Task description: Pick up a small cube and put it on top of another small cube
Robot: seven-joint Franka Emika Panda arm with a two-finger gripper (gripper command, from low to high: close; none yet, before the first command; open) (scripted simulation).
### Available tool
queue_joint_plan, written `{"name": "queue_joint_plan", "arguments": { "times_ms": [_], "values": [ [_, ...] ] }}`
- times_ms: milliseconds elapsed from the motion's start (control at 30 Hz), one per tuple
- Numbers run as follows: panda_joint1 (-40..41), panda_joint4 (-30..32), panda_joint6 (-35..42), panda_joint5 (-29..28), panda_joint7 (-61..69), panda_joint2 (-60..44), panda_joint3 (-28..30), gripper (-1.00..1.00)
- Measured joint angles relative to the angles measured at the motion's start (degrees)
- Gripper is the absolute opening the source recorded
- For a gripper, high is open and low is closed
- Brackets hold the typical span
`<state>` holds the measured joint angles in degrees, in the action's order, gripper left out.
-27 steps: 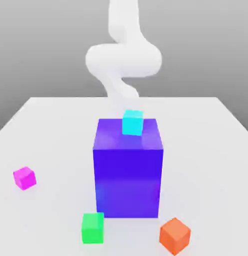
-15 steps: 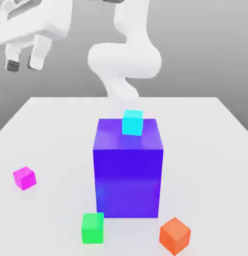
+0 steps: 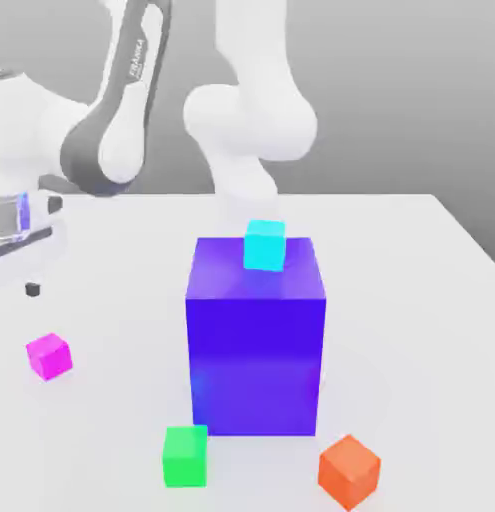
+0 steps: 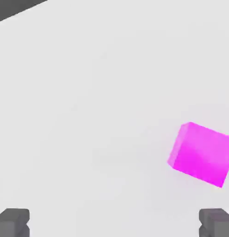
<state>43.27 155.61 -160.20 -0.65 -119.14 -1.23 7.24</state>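
Looking down from the hand view, you are seeing the gripper [image 4: 114,222] standing wide apart and holding nothing, its two dark fingertips [image 4: 13,221] showing at opposite sides of the picture with bare white table [image 4: 88,92] between them. The small cube [image 4: 201,153], bright magenta-pink, is lying on that table close to one fingertip, off to the side of the gap and not touched.

In the exterior view, your arm [image 3: 121,110] is reaching in over the exterior view's left, with the hand hanging above the table and one dark fingertip [image 3: 32,290] showing just above and a little to the left of the small cube [image 3: 49,356]. That cube is sitting alone on the table, well apart from the big blue-purple block [image 3: 256,340] at the centre. A cyan cube [image 3: 264,246] is resting on top of the block near its far edge. A green cube [image 3: 185,456] and an orange cube [image 3: 349,472] are sitting on the table in front of the block.
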Motion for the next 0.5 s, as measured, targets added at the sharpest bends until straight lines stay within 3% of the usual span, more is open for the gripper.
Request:
{"name": "queue_joint_plan", "arguments": {
  "times_ms": [267, 300, 500],
  "values": [
    [4.6, -0.4, -11.7, 7.4, -0.4, -15.5, -4.0, 0.0],
    [5.0, -0.7, -12.8, 7.7, -0.2, -16.9, -4.4, -1.0],
    [5.3, -0.8, -13.5, 7.8, -0.1, -17.6, -4.7, -1.0]
  ]
}}
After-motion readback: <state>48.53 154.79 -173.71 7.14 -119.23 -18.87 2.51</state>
